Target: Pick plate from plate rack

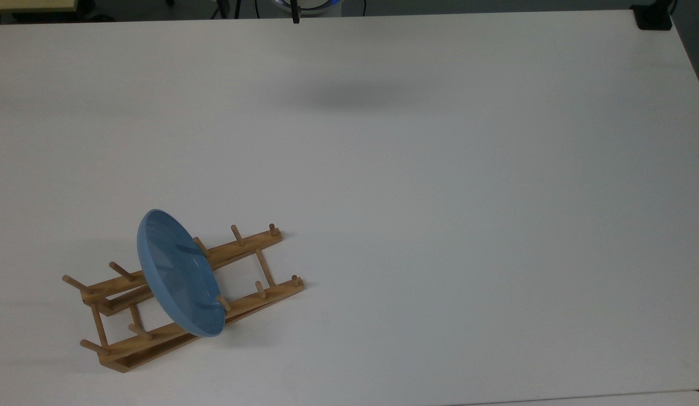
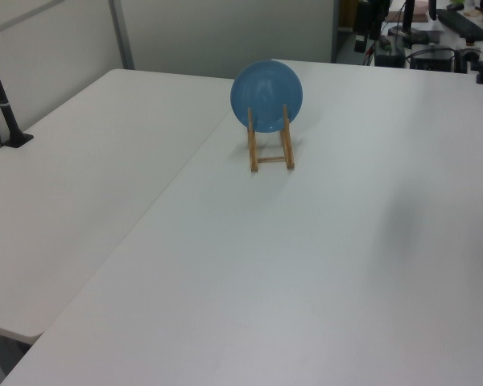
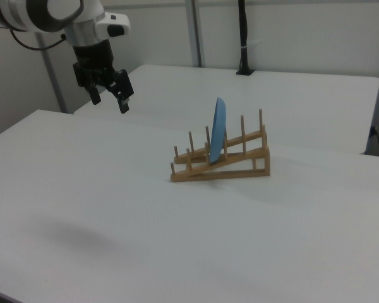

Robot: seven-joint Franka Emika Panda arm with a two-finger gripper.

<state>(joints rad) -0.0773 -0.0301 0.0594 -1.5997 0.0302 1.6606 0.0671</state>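
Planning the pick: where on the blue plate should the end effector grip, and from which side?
Grip the plate's top rim, coming down from above. It stands on edge between the rack's pegs, so only the upper rim is free. The end effector hangs open, above the table on the right view's left.

A large white table [image 1: 439,197] takes up most of the top view, evenly lit, with a soft grey shadow [image 1: 341,97] on its far half. A second white table [image 2: 72,201] stands edge to edge with it on the left view's left. Pale partition walls [image 2: 217,32] with grey metal posts [image 2: 122,34] stand behind the tables. A black pole [image 3: 243,38] on a small black base rises from the far table in the right view. Cluttered desks with dark equipment [image 2: 423,36] fill the left view's upper right corner.
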